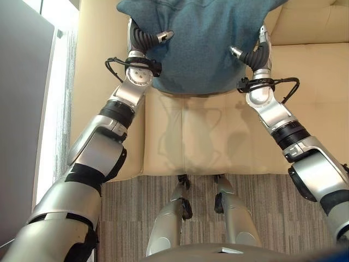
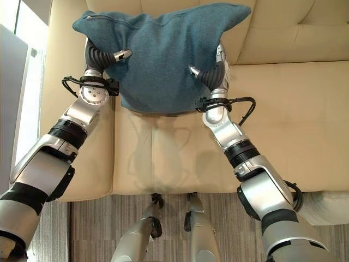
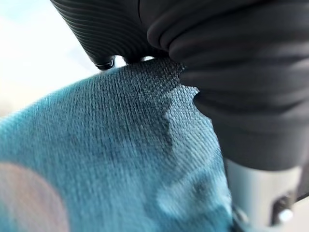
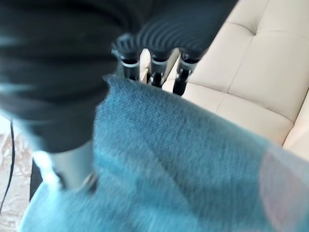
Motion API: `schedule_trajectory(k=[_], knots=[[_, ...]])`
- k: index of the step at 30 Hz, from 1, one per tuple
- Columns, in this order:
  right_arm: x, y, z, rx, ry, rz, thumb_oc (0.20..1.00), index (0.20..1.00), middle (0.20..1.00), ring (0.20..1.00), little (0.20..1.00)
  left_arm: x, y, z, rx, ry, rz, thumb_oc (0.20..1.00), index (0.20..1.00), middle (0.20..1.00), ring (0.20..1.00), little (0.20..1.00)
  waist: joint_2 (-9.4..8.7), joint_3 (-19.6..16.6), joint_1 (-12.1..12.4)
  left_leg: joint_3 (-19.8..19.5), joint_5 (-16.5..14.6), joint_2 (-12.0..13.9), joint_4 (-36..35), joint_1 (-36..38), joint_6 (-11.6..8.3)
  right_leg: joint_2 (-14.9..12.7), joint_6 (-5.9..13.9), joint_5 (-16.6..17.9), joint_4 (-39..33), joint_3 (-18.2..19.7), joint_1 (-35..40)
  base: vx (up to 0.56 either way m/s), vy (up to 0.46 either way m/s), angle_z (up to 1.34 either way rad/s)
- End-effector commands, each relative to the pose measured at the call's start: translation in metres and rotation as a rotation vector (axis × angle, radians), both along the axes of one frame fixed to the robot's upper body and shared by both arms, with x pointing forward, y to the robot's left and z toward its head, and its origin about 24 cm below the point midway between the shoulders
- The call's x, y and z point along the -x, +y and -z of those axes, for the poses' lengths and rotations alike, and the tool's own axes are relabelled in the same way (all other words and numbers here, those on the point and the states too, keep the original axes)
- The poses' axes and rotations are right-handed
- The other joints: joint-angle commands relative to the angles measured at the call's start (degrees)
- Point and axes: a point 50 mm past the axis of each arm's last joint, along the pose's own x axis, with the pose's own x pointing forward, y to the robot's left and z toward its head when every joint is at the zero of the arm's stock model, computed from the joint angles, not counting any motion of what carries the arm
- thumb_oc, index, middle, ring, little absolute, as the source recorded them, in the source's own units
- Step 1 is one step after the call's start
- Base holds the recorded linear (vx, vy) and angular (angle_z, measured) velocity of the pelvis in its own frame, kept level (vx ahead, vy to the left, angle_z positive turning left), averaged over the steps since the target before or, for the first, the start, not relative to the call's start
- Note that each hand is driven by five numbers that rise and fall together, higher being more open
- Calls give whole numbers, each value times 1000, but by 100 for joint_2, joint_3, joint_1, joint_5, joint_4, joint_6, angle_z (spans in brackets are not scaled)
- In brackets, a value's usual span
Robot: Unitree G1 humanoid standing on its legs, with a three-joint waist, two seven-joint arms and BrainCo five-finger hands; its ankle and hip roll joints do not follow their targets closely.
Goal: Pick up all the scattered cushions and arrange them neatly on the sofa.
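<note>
A large teal cushion (image 1: 202,43) hangs upright over the seat of the cream sofa (image 1: 207,136), its top clear of the backrest (image 2: 289,33). My left hand (image 1: 143,39) clamps its left side, thumb on the front face and fingers behind. My right hand (image 1: 256,54) grips the right side the same way. In the left wrist view the teal fabric (image 3: 111,154) is pressed against the hand's dark cover (image 3: 231,72). In the right wrist view the cushion's edge (image 4: 183,164) lies between the thumb and the fingers (image 4: 154,72).
The sofa's left armrest (image 1: 92,65) runs beside my left arm. A grey panel (image 1: 22,109) stands further left. Striped grey carpet (image 1: 272,207) lies in front of the sofa. The seat extends to the right (image 2: 305,120).
</note>
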Motion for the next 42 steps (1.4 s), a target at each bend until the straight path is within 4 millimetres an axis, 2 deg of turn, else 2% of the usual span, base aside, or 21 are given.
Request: schedule_trajectory(k=[1, 2, 3, 6, 7, 9, 11, 12, 18, 19, 20, 22, 27, 29, 31, 32, 33, 36, 39, 41, 42], knots=[[3, 6, -64, 27, -210, -25, 1000, 1000, 1000, 1000, 1000, 5, 6, -54, -64, -154, -13, 1000, 1000, 1000, 1000, 1000, -10, -255, -2, -164, -248, 130, 33, 144, -671, -345, 769, -326, 60, -58, 222, 0, 0, 0], [3, 6, -64, 27, -210, -25, 1000, 1000, 1000, 1000, 1000, 5, 6, -54, -64, -154, -13, 1000, 1000, 1000, 1000, 1000, -10, -254, -3, -164, -248, 130, 33, 145, -671, -345, 769, -326, 60, -58, 222, 33, -24, -1], [1, -13, -70, 51, -204, 44, 1000, 1000, 1000, 1000, 1000, 7, 26, -59, -46, -158, -65, 1000, 1000, 1000, 1000, 1000, -16, -306, 21, -169, -257, 124, 33, 167, -684, -350, 775, -327, 51, -67, 242, 0, 0, 0], [2, -43, -79, 84, -192, 133, 1000, 1000, 1000, 1000, 1000, 14, 61, -58, -23, -152, -139, 1000, 1000, 1000, 1000, 1000, -25, -397, 63, -183, -267, 119, 33, 198, -698, -332, 776, -342, 36, -68, 291, 0, 0, 0], [2, -43, -78, 84, -192, 133, 1000, 1000, 1000, 1000, 1000, 14, 61, -57, -22, -152, -139, 1000, 1000, 1000, 1000, 1000, -23, -398, 62, -183, -267, 119, 33, 198, -699, -332, 776, -343, 36, -68, 291, 36, -21, 3], [10, -83, -72, 130, -152, 209, 1000, 1000, 1000, 1000, 1000, 23, 96, -36, 10, -121, -229, 1000, 1000, 1000, 1000, 1000, -82, -490, 101, -225, -297, 145, 33, 291, -708, -316, 769, -376, 21, -106, 416, 39, -35, 6], [17, -94, -59, 134, -123, 202, 1000, 1000, 1000, 1000, 1000, 31, 101, -21, 14, -128, -211, 1000, 1000, 1000, 1000, 1000, -101, -514, 113, -234, -316, 162, 33, 363, -708, -309, 758, -401, 21, -136, 492, 48, -35, 5], [26, -102, -38, 158, -82, 181, 1000, 1000, 1000, 1000, 1000, 39, 99, 6, 37, -111, -165, 1000, 1000, 1000, 1000, 1000, -130, -542, 119, -241, -345, 175, 33, 468, -703, -302, 744, -440, 21, -158, 597, 64, -38, 3], [73, -134, 59, 234, 168, 162, 1000, 1000, 1000, 1000, 1000, 85, 96, 118, 24, 104, -105, 1000, 1000, 1000, 1000, 1000, -293, -643, 144, -280, -449, 224, 33, 961, -667, -301, 728, -602, 21, -227, 1166, 63, -35, 10], [88, -139, 92, 238, 271, 163, 1000, 1000, 1000, 1000, 1000, 102, 94, 152, 10, 203, -98, 1000, 1000, 1000, 1000, 1000, -350, -610, 159, -287, -476, 241, 33, 1133, -660, -298, 724, -666, 21, -262, 1365, 56, -42, 6], [89, -139, 93, 238, 273, 163, 1000, 1000, 1000, 1000, 1000, 102, 94, 153, 9, 205, -98, 1000, 1000, 1000, 1000, 1000, -352, -611, 163, -287, -478, 241, 33, 1145, -660, -298, 725, -668, 21, -262, 1377, 47, -43, 8], [116, -152, 145, 278, 471, 210, 1000, 1000, 1000, 1000, 1000, 134, 96, 206, 44, 384, -103, 1000, 1000, 1000, 1000, 1000, -430, -613, 199, -329, -508, 257, 33, 1388, -633, -287, 716, -738, 21, -329, 1655, 49, -58, 13], [149, -148, 215, 261, 727, 220, 1000, 1000, 1000, 1000, 1000, 189, 94, 280, 114, 686, -112, 1000, 1000, 1000, 1000, 1000, -492, -687, 289, -373, -573, 272, 33, 1768, -595, -243, 702, -837, 21, -387, 2063, 0, -36, 9], [177, -138, 272, 213, 966, 194, 1000, 1000, 1000, 1000, 1000, 232, 91, 334, 128, 959, -136, 1000, 1000, 1000, 1000, 1000, -517, -776, 363, -428, -577, 279, 33, 2026, -575, -196, 674, -918, 21, -433, 2381, -82, -62, 7], [192, -132, 294, 211, 1077, 182, 1000, 1000, 1000, 1000, 1000, 253, 89, 356, 159, 1081, -163, 1000, 1000, 1000, 1000, 1000, -526, -786, 399, -445, -620, 288, 33, 2191, -587, -145, 647, -993, 21, -448, 2556, -52, -53, 15], [192, -132, 294, 210, 1076, 182, 1000, 1000, 1000, 1000, 1000, 253, 89, 356, 159, 1080, -163, 1000, 1000, 1000, 1000, 1000, -530, -791, 395, -448, -604, 283, 33, 2174, -583, -150, 646, -983, 21, -451, 2541, -38, -64, 14], [215, -129, 318, 215, 1211, 177, 1000, 1000, 1000, 1000, 1000, 279, 89, 378, 164, 1227, -189, 1000, 1000, 1000, 1000, 1000, -534, -841, 434, -449, -620, 316, 33, 2335, -599, -86, 598, -1091, 21, -477, 2733, -22, -61, 21], [246, -127, 344, 190, 1370, 202, 1000, 1000, 1000, 1000, 1000, 310, 88, 398, 163, 1391, -234, 1000, 1000, 1000, 1000, 1000, -578, -716, 476, -489, -800, 386, 586, 2428, -608, -35, 498, -1242, 21, -429, 3025, -105, -89, 12], [259, -131, 356, 189, 1477, 244, 1000, 1000, 1000, 1000, 1000, 326, 74, 412, 166, 1511, -209, 1000, 1000, 1000, 1000, 1000, -634, -517, 532, -1379, -1460, 12, 1555, 2438, -574, -134, 428, -1127, 120, -203, 3053, -239, 39, -12], [261, -131, 359, 192, 1515, 252, 1000, 1000, 1000, 1000, 1000, 319, 62, 413, 179, 1497, -174, 1000, 1000, 1000, 1000, 1000, -580, -573, 493, -1801, -1658, -153, 1549, 2652, -543, -140, 441, -1038, 234, -62, 2877, -181, 149, -53], [261, -131, 359, 192, 1515, 252, 1000, 1000, 1000, 1000, 1000, 319, 62, 413, 180, 1497, -173, 1000, 1000, 1000, 1000, 1000, -576, -569, 496, -1799, -1659, -150, 1542, 2661, -543, -136, 441, -1040, 237, -60, 2879, -134, 146, -49]])
